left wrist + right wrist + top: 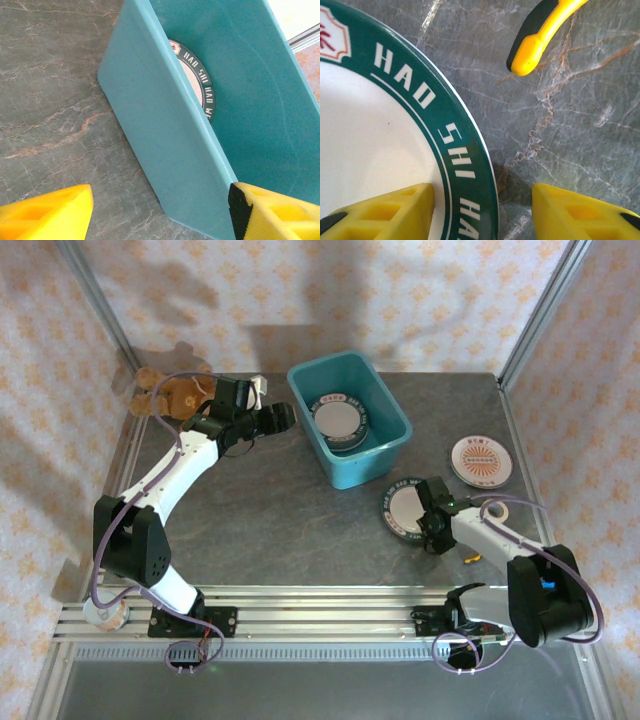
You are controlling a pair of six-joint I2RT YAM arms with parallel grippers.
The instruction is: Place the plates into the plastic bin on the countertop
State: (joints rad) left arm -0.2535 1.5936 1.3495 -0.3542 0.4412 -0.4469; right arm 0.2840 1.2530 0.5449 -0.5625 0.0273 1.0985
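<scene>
Plates, small, round and white, spread over three places. Green-rimmed plate (404, 508), white with white lettering on a dark green band round the edge, flat on the dark grey stone-look countertop (270, 520) toward the right edge, just off the near right corner of the teal-blue rectangular plastic bin (360, 470). Orange-patterned plate (481, 460) flat beside the right edge, apart from the first. At least one more green-rimmed plate (338, 418) already down inside the bin, the bin itself toward the middle of the rear edge.

Right gripper (482, 192) low over the green-rimmed plate, jaws apart and astride its rim: one yellow finger (385, 212) above the white face, the other (585, 212) above bare stone outside it. Nothing clamped yet. Likely reason for the stance: a flat plate offers only its lip to pinch, hence one finger inside and one outside.

Left gripper (161, 200) at the bin's left wall, jaws wide apart, one finger outside over the countertop, the other at or just inside the rim, the thin wall between and unsqueezed. Probably there to steady the tub against sliding; hard to say for certain.

Brown teddy bear (165, 392) at the rear left corner, no part of the job.

Judged stage: partway, two plates on the stone left to move. Likely need next: closing on the rim without skidding the plate.
</scene>
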